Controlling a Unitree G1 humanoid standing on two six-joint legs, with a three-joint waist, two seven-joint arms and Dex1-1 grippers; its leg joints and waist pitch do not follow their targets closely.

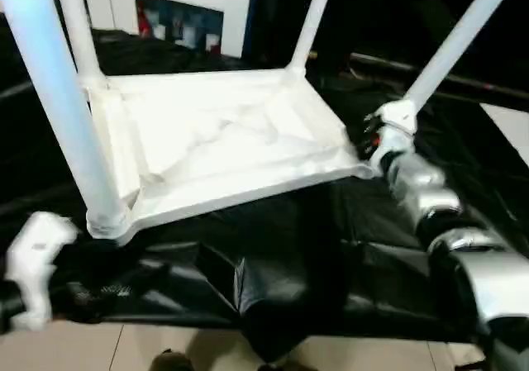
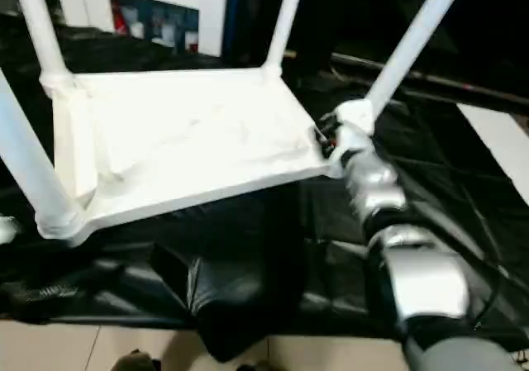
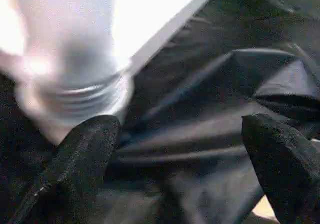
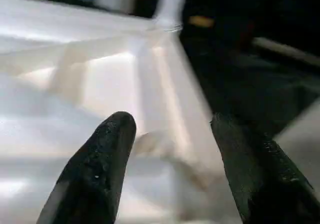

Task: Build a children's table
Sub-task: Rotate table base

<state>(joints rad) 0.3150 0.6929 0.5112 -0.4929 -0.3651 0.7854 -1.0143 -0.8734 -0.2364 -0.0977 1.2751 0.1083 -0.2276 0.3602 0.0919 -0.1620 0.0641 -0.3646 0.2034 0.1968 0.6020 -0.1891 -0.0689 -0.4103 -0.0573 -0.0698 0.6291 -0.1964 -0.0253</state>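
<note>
- Tabletop (image 1: 223, 140) lies upside down, ribbed underside up, centre of the head frames, on a surface draped in black sheeting (image 1: 273, 255).
- 4 legs stand up from the corner sockets: near-left leg (image 1: 62, 98), far-left leg (image 1: 76, 24), far-right leg (image 1: 312, 20), near-right leg (image 1: 459, 40).
- Left claw (image 3: 185, 159) is spread wide and empty, just beside the base of the near-left leg where it enters its socket (image 3: 75, 104); not touching it as far as I can tell.
- Right claw (image 4: 172, 154) sits at the near-right corner (image 2: 331, 160), fingers apart with the tabletop rim between them; whether they actually pinch the rim I cannot tell.
- Judgement: assembly looks close to finished; the job now is seating each leg fully and steadying the top.
- To do it well: keep the right claw square on the rim, avoid levering the corner sideways, check each socket collar sits flush.
- Containers: none on the surface; shelving upper left holds small blurred items (image 1: 178, 28).
</note>
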